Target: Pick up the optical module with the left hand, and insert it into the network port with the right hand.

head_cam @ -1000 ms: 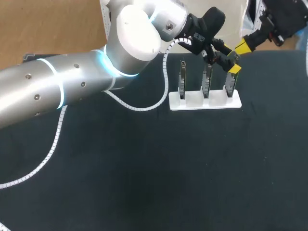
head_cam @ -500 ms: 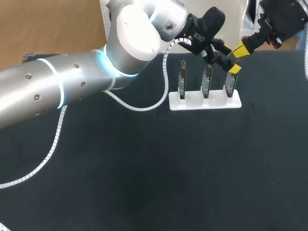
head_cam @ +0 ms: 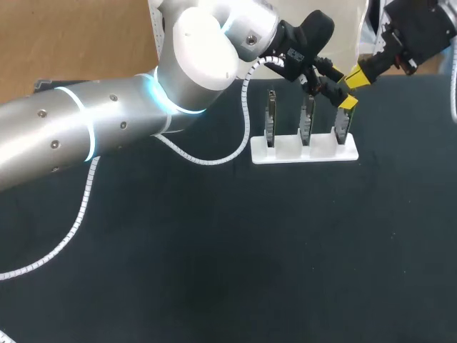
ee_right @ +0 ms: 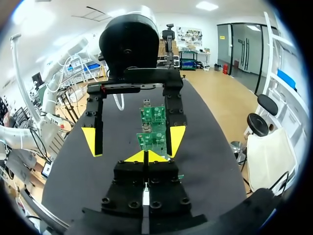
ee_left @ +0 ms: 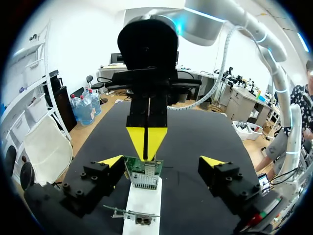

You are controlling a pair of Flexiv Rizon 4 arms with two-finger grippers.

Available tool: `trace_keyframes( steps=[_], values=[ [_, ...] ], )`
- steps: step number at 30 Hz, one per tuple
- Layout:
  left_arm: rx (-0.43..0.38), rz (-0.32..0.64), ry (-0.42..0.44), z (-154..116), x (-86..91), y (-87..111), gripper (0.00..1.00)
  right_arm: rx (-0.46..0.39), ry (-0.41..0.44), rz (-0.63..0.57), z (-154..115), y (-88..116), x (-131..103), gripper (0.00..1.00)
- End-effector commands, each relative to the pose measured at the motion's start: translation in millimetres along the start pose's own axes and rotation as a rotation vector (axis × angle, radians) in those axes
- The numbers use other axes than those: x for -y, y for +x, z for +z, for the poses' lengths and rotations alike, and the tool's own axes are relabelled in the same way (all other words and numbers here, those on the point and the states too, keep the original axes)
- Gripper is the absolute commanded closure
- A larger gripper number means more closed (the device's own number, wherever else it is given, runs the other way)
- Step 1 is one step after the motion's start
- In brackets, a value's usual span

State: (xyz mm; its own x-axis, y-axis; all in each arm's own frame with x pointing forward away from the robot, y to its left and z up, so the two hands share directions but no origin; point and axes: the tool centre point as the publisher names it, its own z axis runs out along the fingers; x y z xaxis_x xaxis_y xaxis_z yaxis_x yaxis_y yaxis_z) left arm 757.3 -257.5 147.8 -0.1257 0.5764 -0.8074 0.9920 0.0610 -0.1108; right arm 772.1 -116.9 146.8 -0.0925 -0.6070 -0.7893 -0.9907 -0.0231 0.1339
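Only the network side of the job can be made out; the optical module itself cannot be picked out in any view. The end network card [head_cam: 341, 123] stands upright in the last slot of a white stand [head_cam: 303, 151], on the far side of the black table [head_cam: 214, 250], right of its middle.

The right gripper [head_cam: 359, 71] enters from the far right corner. Its two yellow tips are pressed together and meet at the top edge of that card. Whether anything thin sits between them I cannot tell.

The left gripper [head_cam: 341, 87] straddles the same card with its fingers spread wide. In the left wrist view the card is just beside one finger [ee_left: 111, 161] and well apart from the other. In the right wrist view, the left gripper's two fingers hang ahead of the closed tips, with the green card between them, nearer one finger.

Two more boards share the stand in a row, the middle card [head_cam: 305, 120] and the third card [head_cam: 270, 118]. Both are upright and each stands apart from its neighbour.

The silvery left arm [head_cam: 107, 128] reaches across from the left with a blue ring glowing at a joint. A white spiral cable [head_cam: 80, 207] trails from it down onto the table.
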Motion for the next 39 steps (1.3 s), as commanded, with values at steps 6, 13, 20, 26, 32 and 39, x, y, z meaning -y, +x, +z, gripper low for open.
trace_keyframes(
  steps=[6, 13, 20, 26, 32, 39],
  values=[
    [-0.006, -0.001, 0.002, 0, -1.2, -1.0, 0.0, 0.008, -0.005, 0.003, 1, 4, 2, 1.0],
    [-0.006, -0.001, 0.002, 0, -1.2, -1.0, 0.0, 0.009, -0.005, 0.015, 3, 8, 3, 1.0],
    [-0.006, -0.001, 0.002, 0, -1.2, -1.0, 0.0, 0.021, -0.007, 0.016, 3, 6, 2, 1.0],
    [-0.006, -0.001, 0.002, 0, -1.2, -1.0, 0.0, 0.034, 0.0, -0.013, 0, -3, 2, 1.0],
    [-0.006, -0.001, 0.002, 0, -1.2, -1.0, 0.0, 0.029, 0.01, -0.019, -4, -4, 3, 1.0],
    [-0.006, -0.001, 0.002, 0, -1.2, -1.0, 0.0, 0.025, 0.01, -0.012, -2, 0, 4, 1.0]
  ],
)
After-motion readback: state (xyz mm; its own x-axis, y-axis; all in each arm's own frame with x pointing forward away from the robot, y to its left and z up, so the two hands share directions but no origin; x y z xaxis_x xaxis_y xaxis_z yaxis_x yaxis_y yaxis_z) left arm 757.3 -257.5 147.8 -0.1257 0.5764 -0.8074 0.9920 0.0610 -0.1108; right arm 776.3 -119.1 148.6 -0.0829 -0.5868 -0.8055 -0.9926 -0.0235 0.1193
